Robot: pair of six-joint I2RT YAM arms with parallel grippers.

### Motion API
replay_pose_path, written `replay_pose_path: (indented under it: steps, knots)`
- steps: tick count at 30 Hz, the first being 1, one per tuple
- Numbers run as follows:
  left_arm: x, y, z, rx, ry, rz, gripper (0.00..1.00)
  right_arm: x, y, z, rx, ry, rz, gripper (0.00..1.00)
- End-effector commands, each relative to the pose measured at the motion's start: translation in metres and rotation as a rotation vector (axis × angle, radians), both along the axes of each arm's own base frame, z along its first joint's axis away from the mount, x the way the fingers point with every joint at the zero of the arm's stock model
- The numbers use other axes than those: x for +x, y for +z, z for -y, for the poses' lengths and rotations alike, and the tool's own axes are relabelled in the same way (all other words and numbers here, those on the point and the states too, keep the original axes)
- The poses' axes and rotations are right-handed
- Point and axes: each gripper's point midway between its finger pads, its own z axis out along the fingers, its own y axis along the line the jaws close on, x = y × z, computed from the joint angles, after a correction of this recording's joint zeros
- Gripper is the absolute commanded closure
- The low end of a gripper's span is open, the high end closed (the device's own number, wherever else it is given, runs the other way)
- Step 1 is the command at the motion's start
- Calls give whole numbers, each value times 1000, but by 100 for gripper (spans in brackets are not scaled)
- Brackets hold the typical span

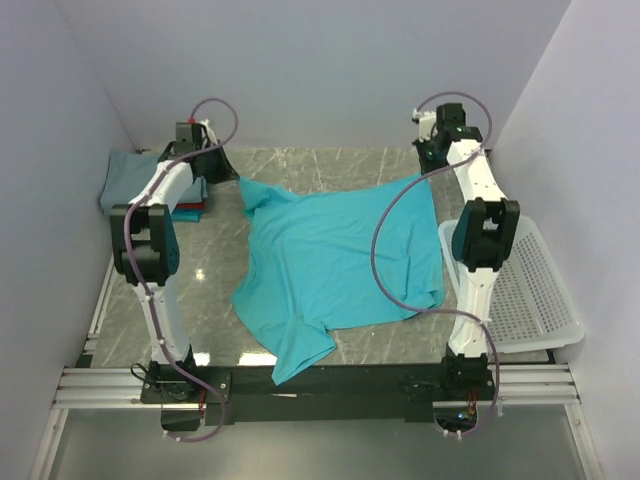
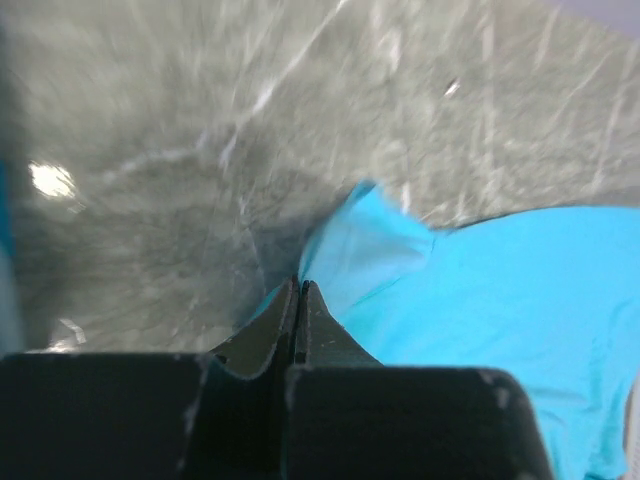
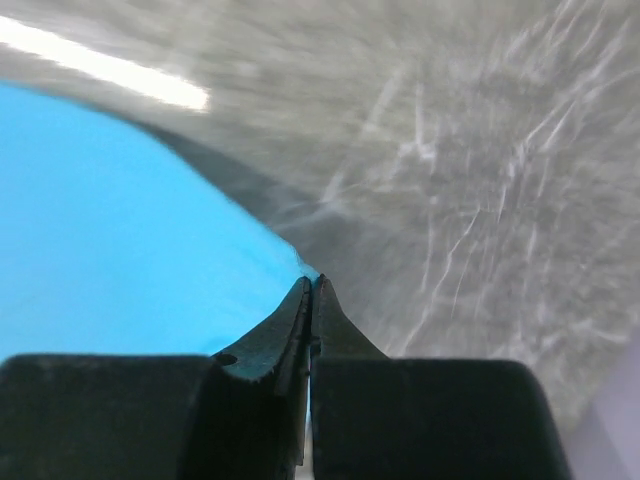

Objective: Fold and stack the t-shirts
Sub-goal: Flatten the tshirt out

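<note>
Both arms are pinching the far corners of the turquoise shirt [image 1: 330,260], which is lying spread out on the table [image 1: 215,255]. The left gripper [image 2: 300,287] and right gripper [image 3: 312,283] are each clamping fabric. I'd be pulling both sides evenly, taut, no bunching.

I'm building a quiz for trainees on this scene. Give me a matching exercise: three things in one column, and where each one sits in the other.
Things:
1. turquoise t-shirt
2. folded grey-blue t-shirt
3. white mesh basket

Places:
A. at the right edge of the table
B. in the far left corner
C. spread across the middle

Pairs: 1-C, 2-B, 3-A
</note>
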Motion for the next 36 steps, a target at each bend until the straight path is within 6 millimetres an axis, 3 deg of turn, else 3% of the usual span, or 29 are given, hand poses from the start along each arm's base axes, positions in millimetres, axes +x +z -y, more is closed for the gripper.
replay_pose_path:
  steps: [1,2,4,5,7,8,9,10,13,14,15,16,18,19,21,22,24,25,28,31,33,36]
  knots:
    - [9,121,-16,85,26,275,99,-25,121,-64,50,125,223,100]
    - [3,144,-17,92,29,322,99,-42,139,-71,46,142,245,100]
    - [-5,167,-19,112,24,392,99,-61,163,-90,10,177,293,100]
    - [-18,201,-19,117,21,471,99,-77,194,-93,2,183,356,100]
    - [-32,233,-20,136,19,567,99,-97,227,-98,-27,201,414,100]
    - [-51,266,-20,143,21,658,100,-115,269,-102,-39,215,503,100]
    - [-61,285,-21,153,24,710,100,-129,283,-101,-47,224,513,100]
    - [-85,322,-22,157,34,799,100,-149,327,-98,-51,233,610,100]
    - [-130,394,-25,158,67,987,100,-191,380,-89,-110,234,770,100]
    - [-166,432,-26,154,81,1091,100,-223,401,-80,-124,227,845,100]
    - [-187,456,-27,140,99,1160,99,-238,413,-73,-129,220,887,100]
    - [-228,493,-29,130,128,1265,100,-267,434,-61,-128,208,958,100]
    - [-271,525,-31,95,154,1360,100,-295,453,-44,-132,183,1035,100]
    - [-309,550,-33,80,176,1439,100,-324,471,-33,-123,161,1107,100]
    - [-344,566,-32,35,192,1494,100,-356,493,-20,-118,135,1199,100]
    - [-371,574,-33,12,197,1540,100,-388,512,-10,-112,101,1278,100]
    - [-396,581,-33,-28,206,1585,100,-418,531,-2,-121,72,1364,100]
    - [-417,586,-35,-40,214,1623,100,-442,543,4,-128,49,1427,100]
    - [-462,598,-39,-66,241,1696,99,-473,558,17,-146,-11,1511,100]
    - [-495,606,-43,-86,262,1757,100,-475,560,21,-142,-39,1523,100]
    - [-503,609,-43,-90,260,1772,99,-468,558,20,-130,-42,1508,100]
    - [-493,604,-43,-79,256,1747,99,-443,546,11,-103,-9,1447,100]
